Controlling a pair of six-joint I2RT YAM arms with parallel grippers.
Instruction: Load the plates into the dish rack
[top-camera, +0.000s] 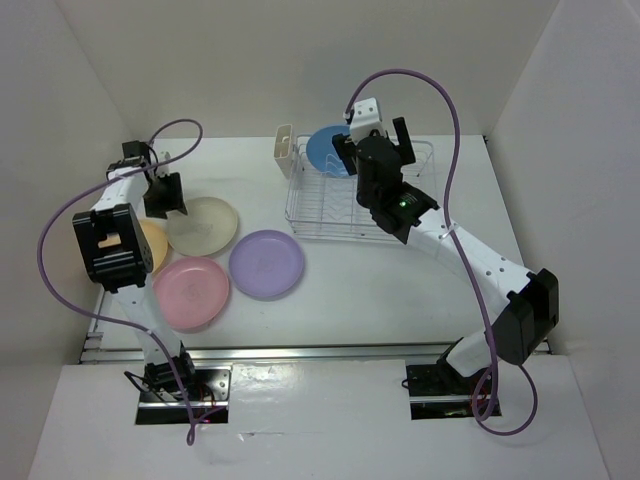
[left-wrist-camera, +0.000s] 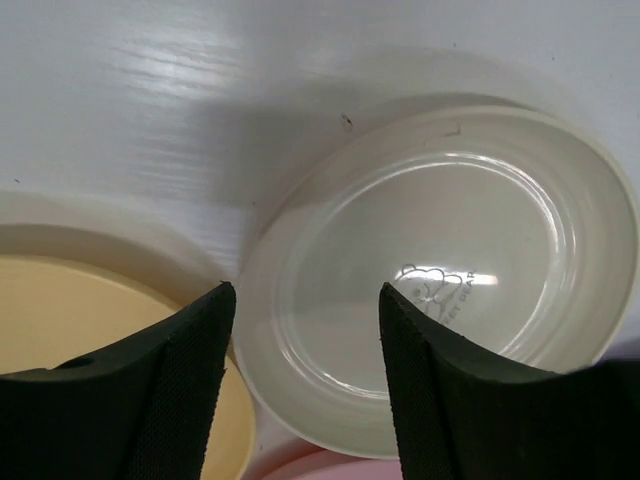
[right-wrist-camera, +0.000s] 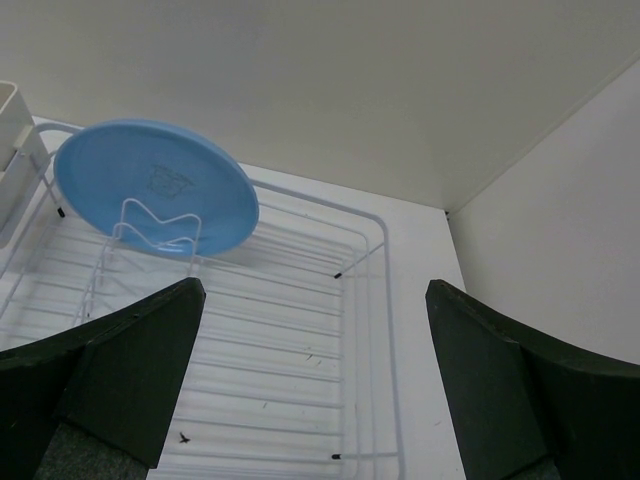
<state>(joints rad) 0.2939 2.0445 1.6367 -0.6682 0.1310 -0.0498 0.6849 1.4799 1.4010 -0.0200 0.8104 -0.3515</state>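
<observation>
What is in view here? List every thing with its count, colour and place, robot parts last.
blue plate: one, blue, standing on edge in the dish rack, at the cup end
cream plate: one, cream, flat on the table, left side
yellow-orange plate: one, yellow-orange, flat, partly under the left arm
pink plate: one, pink, flat, nearest of the group
purple plate: one, purple, flat, right of the pink one
dish rack: one, silvery-white wire, far side, right of centre
cutlery cup: one, cream, on the rack's left end
table: one, white
left gripper: one, black, open over the cream plate's edge
right gripper: one, black, open above the rack
</observation>
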